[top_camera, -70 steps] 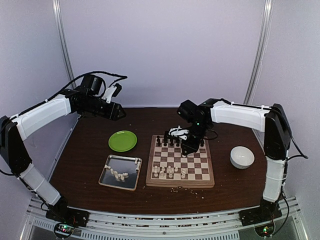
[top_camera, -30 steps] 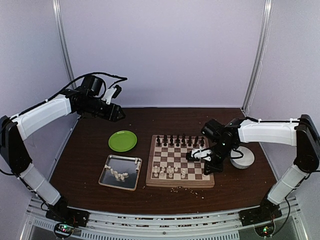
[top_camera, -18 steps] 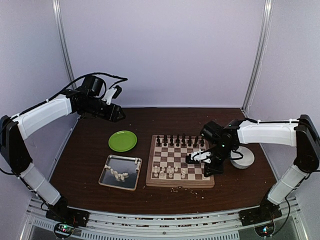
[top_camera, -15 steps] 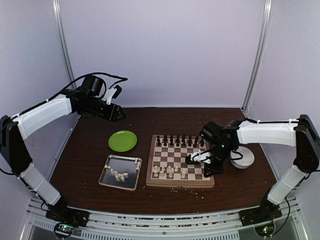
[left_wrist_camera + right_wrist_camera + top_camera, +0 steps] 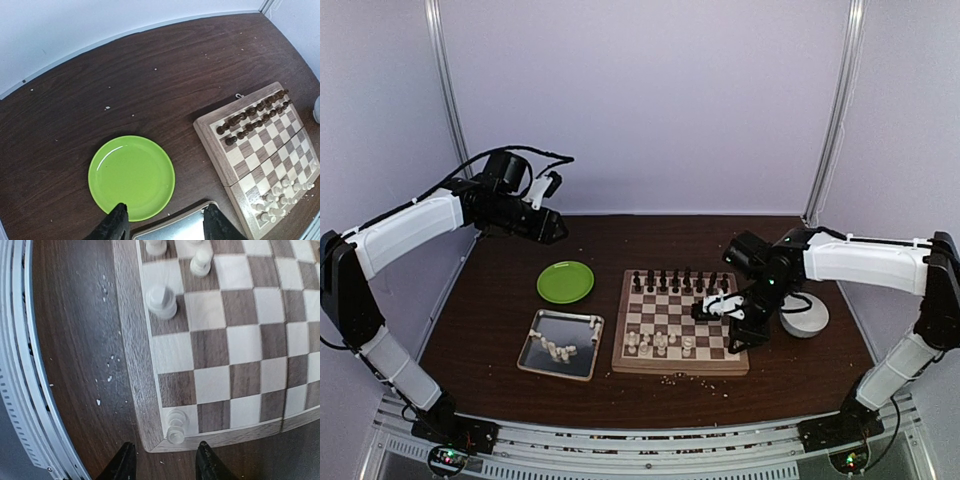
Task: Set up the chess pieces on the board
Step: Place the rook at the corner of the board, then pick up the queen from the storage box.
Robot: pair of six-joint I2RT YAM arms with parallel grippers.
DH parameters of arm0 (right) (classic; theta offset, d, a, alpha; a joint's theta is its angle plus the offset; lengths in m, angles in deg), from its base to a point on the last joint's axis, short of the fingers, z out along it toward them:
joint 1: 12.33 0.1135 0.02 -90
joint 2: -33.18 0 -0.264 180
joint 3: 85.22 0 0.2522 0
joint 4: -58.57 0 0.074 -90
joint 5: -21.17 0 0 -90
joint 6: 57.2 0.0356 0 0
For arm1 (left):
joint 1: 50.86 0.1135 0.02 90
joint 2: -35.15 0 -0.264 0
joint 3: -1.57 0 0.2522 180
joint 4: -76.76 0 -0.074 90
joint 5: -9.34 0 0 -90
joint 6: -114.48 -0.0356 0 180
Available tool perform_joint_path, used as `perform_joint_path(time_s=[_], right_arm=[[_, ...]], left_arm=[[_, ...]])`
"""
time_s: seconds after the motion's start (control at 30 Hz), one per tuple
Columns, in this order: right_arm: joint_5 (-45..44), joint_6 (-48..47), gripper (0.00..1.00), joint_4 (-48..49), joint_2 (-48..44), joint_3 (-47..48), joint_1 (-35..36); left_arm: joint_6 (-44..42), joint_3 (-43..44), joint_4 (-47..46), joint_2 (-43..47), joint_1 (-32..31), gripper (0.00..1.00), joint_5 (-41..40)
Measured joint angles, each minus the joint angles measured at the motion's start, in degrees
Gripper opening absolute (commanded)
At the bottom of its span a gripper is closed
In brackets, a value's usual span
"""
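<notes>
The board (image 5: 705, 325) lies mid-table, with dark chess pieces (image 5: 675, 281) along its two far rows and a few cream pieces (image 5: 658, 343) near its front left. My right gripper (image 5: 735, 338) hovers over the board's near right corner, open and empty. In the right wrist view a cream piece (image 5: 176, 425) stands alone on the corner square just ahead of the open gripper (image 5: 165, 465), and more cream pieces (image 5: 161, 299) stand further along. My left gripper (image 5: 556, 227) is raised at the back left, open and empty (image 5: 167, 227).
A green plate (image 5: 566, 281) lies left of the board. A silver tray (image 5: 535, 358) with several cream pieces (image 5: 560, 350) lies in front of the plate. A white bowl (image 5: 805, 314) stands right of the board. Pale crumbs (image 5: 675, 378) lie along the board's front edge.
My right arm swung from the board's far rows to its near right corner, and is still moving. The left arm has not moved.
</notes>
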Motion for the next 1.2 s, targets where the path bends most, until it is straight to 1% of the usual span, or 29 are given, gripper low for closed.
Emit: perform_joint_path(time_s=[0.13, 0.27, 0.43, 0.53, 0.6, 0.7, 0.87, 0.97, 1.1, 1.2], right_arm=[[3.1, 0.0, 0.41, -0.6, -1.2, 6.3, -1.1], [7.5, 0.8, 0.40, 2.2, -2.3, 7.9, -4.3], [10.2, 3.2, 0.40, 8.1, -2.2, 5.6, -7.5], [10.4, 3.6, 0.40, 9.9, -2.1, 4.5, -7.6], [10.7, 3.7, 0.40, 11.0, -2.2, 3.9, -7.6], [11.6, 3.7, 0.40, 11.6, -2.7, 3.1, -7.6], [12.2, 3.6, 0.40, 12.0, -4.7, 2.3, -7.6], [12.2, 3.4, 0.41, 12.1, -5.7, 2.2, -7.6], [12.0, 3.1, 0.41, 12.1, -6.8, 1.4, -7.6], [11.6, 3.0, 0.41, 12.2, -7.0, 1.3, -7.6]], left_arm=[[0.2, 0.4, 2.8, 0.0, -0.8, 0.48, -4.6], [2.0, -1.6, 4.4, 1.3, -1.6, 0.47, -6.7], [6.3, -13.6, 7.0, 10.0, -2.0, 0.47, -7.1], [9.3, -19.6, 8.7, 14.6, -2.3, 0.47, -7.3], [11.0, -22.6, 9.7, 16.3, -2.5, 0.47, -7.3], [12.8, -25.5, 10.0, 16.2, -3.0, 0.47, -7.4], [13.0, -25.6, 8.6, 13.2, -5.5, 0.48, -6.6], [11.6, -22.8, 7.4, 9.6, -7.3, 0.48, -5.5], [10.0, -18.0, 4.4, 3.9, -8.7, 0.45, -4.6], [9.2, -15.5, 2.5, -0.2, -10.1, 0.46, -4.6]])
